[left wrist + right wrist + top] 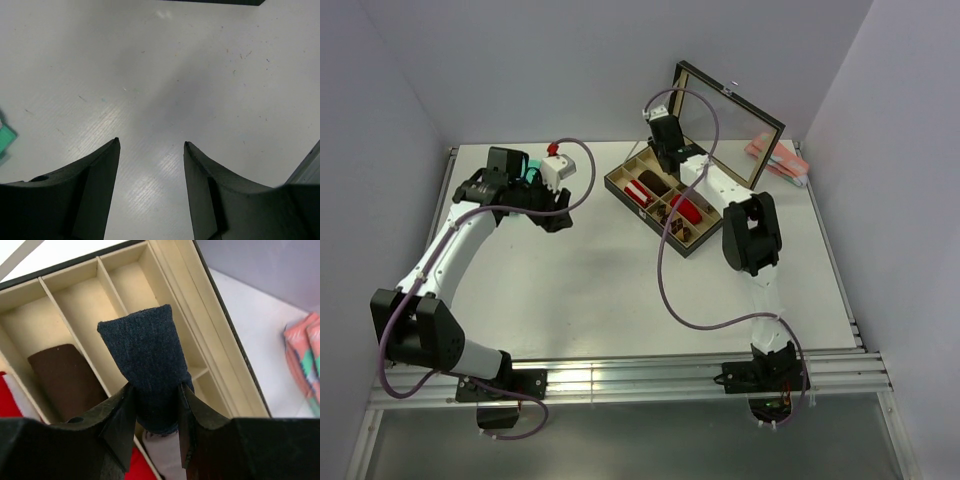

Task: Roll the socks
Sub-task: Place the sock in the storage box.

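Note:
My right gripper (156, 386) is shut on a navy blue sock (142, 355), a stubby roll held above the open compartment box (172, 270). A dark brown sock (62, 380) lies flat in a compartment to the left. In the top view the right gripper (669, 163) hangs over the box's back compartments (638, 165). My left gripper (151, 142) is open and empty over bare table, left of the box in the top view (556, 217).
Red rolls (688, 210) and a white roll (162, 452) lie in the box; its lid (732, 108) stands open behind. Pink and teal packets (302, 355) lie right of the box. A teal item (531, 172) sits by the left arm.

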Motion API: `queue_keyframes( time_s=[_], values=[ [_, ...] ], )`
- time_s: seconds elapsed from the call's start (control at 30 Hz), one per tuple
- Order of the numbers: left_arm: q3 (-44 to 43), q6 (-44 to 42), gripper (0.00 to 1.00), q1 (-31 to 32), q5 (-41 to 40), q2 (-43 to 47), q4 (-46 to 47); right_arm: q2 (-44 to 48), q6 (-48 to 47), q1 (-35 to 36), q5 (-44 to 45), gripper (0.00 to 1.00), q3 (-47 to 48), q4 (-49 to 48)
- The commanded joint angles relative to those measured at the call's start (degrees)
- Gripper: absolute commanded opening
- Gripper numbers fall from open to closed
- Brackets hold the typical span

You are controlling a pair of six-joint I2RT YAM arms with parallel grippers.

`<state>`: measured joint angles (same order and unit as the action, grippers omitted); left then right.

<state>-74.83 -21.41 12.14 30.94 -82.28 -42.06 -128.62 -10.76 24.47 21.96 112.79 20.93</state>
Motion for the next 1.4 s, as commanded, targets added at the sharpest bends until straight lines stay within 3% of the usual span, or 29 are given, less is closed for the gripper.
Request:
queue_keyframes(
  time_s=[0.0, 0.33, 1.37],
  values=[
    [-2.87, 0.84, 0.59, 0.08, -0.53, -0.6, 1.9, -1.1, -6.71, 0.05, 0.55, 0.0, 5.68, -2.38],
    [-3.48, 1.19, 0.59, 0.08, -0.62, -3.32, 2.42, -8.14, -14.63, -0.83, 1.59, 0.0, 10.16, -0.98],
    [-5.24, 0.75, 0.59, 0.16, 0.88, -7.98, 1.11, -15.87, -10.6, -3.2, -14.04, 0.0, 19.39, 17.21]
  ],
)
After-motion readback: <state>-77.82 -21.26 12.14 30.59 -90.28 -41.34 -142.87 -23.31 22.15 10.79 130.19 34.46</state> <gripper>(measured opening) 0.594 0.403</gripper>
